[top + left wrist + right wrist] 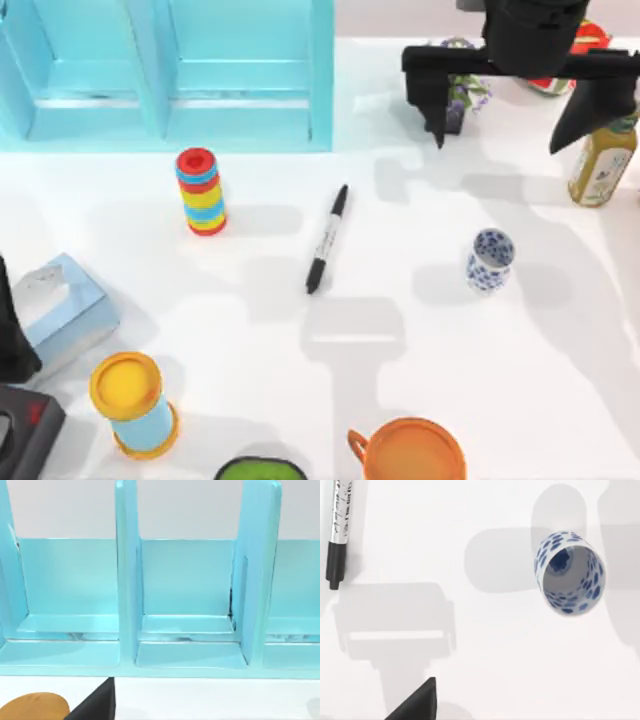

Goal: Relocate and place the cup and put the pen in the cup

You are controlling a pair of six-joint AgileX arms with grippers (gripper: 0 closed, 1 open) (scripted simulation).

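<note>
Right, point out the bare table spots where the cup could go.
Bare table lies between the slim black marker pen and the small blue-patterned white cup, and from there down to the orange mug. It is crowded at the lower left around the yellow-topped cylinder and at the upper right by the green bottle.

Matte black right end effector (510,115) with two tapering, pointed fingers

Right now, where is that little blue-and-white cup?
In the top view the cup stands upright on the table's right half, apart from the pen to its left, with the green bottle beyond it.
</note>
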